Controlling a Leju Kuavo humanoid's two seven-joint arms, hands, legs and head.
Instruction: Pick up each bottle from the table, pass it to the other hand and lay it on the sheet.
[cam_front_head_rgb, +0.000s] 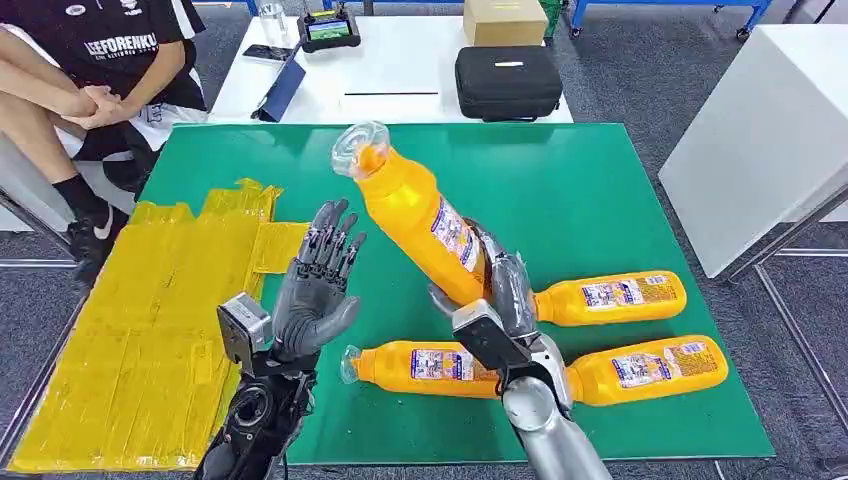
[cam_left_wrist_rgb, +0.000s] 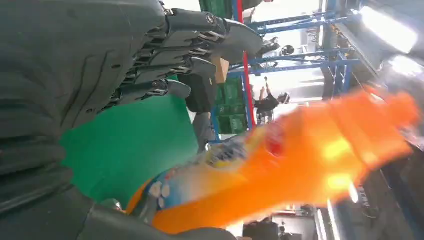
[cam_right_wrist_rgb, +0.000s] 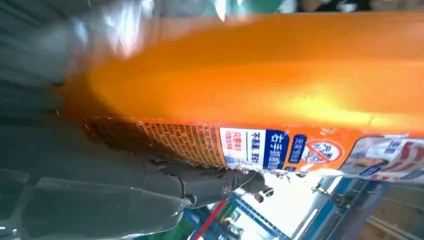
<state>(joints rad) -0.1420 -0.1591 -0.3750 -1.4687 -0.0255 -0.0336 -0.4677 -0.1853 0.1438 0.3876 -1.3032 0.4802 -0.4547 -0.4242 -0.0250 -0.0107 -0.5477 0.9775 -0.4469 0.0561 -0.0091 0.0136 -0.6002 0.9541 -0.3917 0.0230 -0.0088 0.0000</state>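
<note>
My right hand (cam_front_head_rgb: 500, 290) grips the lower end of an orange bottle (cam_front_head_rgb: 415, 215) and holds it tilted above the green table (cam_front_head_rgb: 560, 190), clear cap (cam_front_head_rgb: 358, 148) pointing up and to the left. The same bottle (cam_right_wrist_rgb: 260, 85) fills the right wrist view, with my right hand's fingers (cam_right_wrist_rgb: 200, 182) wrapped under it. My left hand (cam_front_head_rgb: 318, 285) stands open just left of the bottle, palm toward it, not touching. In the left wrist view the bottle (cam_left_wrist_rgb: 280, 170) is blurred beyond the left hand's fingers (cam_left_wrist_rgb: 200, 45). Three more orange bottles (cam_front_head_rgb: 610, 298) (cam_front_head_rgb: 645, 368) (cam_front_head_rgb: 420, 367) lie on the table. The yellow sheet (cam_front_head_rgb: 150, 320) covers the table's left part.
A person (cam_front_head_rgb: 95, 70) sits at the back left beside the table. Behind the green table stands a white table (cam_front_head_rgb: 400, 70) with a black case (cam_front_head_rgb: 507, 82), a cardboard box (cam_front_head_rgb: 505, 20) and a controller (cam_front_head_rgb: 328, 30). A white cabinet (cam_front_head_rgb: 770, 120) stands at the right.
</note>
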